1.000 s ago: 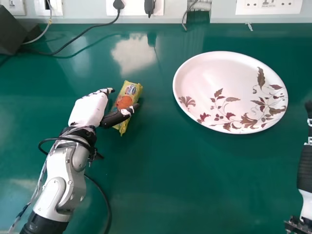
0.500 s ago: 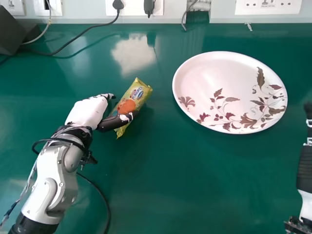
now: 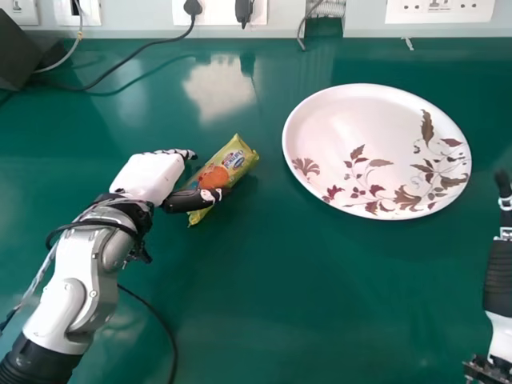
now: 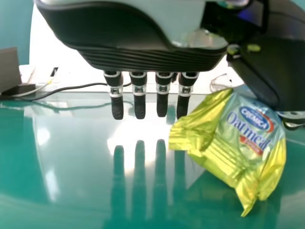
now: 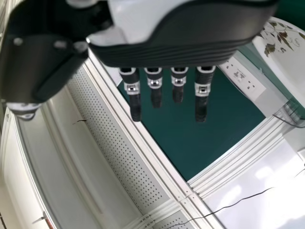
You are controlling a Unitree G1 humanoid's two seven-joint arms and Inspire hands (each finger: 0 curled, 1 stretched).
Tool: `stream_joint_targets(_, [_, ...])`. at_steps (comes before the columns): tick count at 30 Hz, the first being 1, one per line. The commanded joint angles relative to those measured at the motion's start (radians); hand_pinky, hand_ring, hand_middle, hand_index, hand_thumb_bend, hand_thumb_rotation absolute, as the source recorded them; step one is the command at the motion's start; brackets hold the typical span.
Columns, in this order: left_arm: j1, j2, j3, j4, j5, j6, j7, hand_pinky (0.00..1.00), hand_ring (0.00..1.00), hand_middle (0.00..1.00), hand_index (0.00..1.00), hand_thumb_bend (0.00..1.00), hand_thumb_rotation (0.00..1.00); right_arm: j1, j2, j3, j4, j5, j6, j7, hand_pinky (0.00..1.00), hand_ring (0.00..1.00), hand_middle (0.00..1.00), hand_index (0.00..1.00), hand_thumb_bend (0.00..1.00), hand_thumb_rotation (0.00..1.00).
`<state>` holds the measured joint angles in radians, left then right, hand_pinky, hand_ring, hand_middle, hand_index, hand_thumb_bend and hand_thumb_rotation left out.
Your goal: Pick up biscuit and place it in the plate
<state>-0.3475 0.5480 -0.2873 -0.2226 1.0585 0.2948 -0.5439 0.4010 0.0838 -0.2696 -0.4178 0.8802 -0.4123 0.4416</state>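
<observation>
My left hand (image 3: 150, 176) is at the left of the table in the head view, its dark thumb across the lower part of the yellow biscuit packet (image 3: 232, 160). The left wrist view has the left hand (image 4: 139, 88) with straight fingers, and the packet (image 4: 238, 138) by the thumb, apart from those fingers. Whether the thumb presses on the packet I cannot tell. A white oval plate with brown leaf patterns (image 3: 360, 120) lies right of centre. My right hand (image 3: 504, 208) is at the right edge; in the right wrist view the right hand (image 5: 178, 78) has straight fingers.
A black cable (image 3: 136, 58) runs over the back left of the green table (image 3: 280, 296), near a dark box (image 3: 26, 50). Wall sockets (image 3: 440, 11) line the back. Another cable (image 3: 164, 320) hangs beside the left forearm.
The packet has turned clockwise and its upper end has shifted right. My left forearm has swung left, while the hand stays by the packet. The right hand has shifted very slightly left.
</observation>
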Motion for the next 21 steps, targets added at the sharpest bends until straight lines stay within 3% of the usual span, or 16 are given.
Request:
stream_joint_targets(1, [-0.002,0.024,-0.011,0.020,0.012,-0.016,-0.018,0.89,0.94,0.96,0.92,1.00,0.62,-0.009,0.031,0.001,-0.001,-0.007,-0.014,-0.001,0.82,1.00,1.00,0.88,0.99,0.18])
stream_joint_targets(11, [-0.063,0.070,-0.035,0.048,0.036,-0.111,-0.023,0.88,0.95,0.96,0.92,1.00,0.64,-0.010,0.032,0.008,-0.013,-0.017,-0.017,-0.011,0.80,1.00,1.00,0.87,1.00,0.20])
stream_joint_targets(21, [-0.083,0.042,-0.006,0.036,-0.010,-0.152,0.011,0.91,0.97,0.95,0.92,1.00,0.65,-0.007,0.037,0.026,-0.025,-0.023,-0.022,-0.028,0.75,0.97,0.97,0.91,1.00,0.19])
